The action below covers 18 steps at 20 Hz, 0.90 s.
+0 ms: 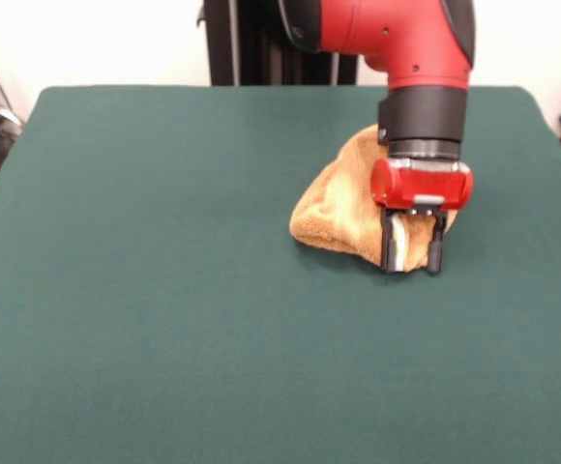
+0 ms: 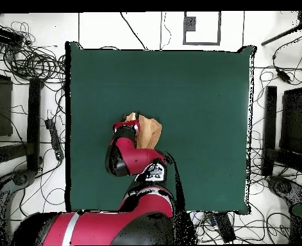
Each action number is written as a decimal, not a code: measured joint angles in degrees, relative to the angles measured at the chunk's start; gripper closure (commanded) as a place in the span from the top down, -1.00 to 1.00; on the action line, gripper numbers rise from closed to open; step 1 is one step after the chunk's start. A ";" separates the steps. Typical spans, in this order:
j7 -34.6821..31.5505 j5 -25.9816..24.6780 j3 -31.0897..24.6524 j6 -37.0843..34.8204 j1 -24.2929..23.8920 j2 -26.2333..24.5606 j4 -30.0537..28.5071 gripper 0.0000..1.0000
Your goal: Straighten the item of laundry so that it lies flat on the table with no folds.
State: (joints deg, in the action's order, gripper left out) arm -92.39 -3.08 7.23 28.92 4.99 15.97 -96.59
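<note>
The gripper [image 1: 413, 253] hung low over the table's [image 1: 164, 319] green cloth with its 2 fingers [image 1: 392, 249] spread apart, their tips down at the near edge of the towel [image 1: 343, 208]. Towel cloth showed in the gap between them, but the jaws stood wide and did not pinch it, so the gripper looked released rather than grasping. Whether the tips touched the table could not be told.

The towel lay crumpled in 1 rounded heap, folded over on itself, partly behind the gripper in the front view. From overhead the towel [image 2: 151, 131] sat a little to the side of the table's [image 2: 204, 83] middle, toward the robot, with the gripper [image 2: 126, 123] at 1 side of it and much of it covered by the arm. A white strip, likely a tag or woven band, showed between the fingers.

By its look, the terry was light, soft and limp, with no stiffness to carry a push; it would likely drape and drag rather than slide as 1 piece. The best hold was probably a free corner or hem at the heap's outer edge, pinched thin, rather than the thick middle folds.
</note>
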 measured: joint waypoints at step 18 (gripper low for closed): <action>0.00 0.02 0.25 0.00 0.58 0.19 -0.40 1.00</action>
State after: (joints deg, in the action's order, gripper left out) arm -92.39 -3.06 7.48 28.92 5.57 16.16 -96.99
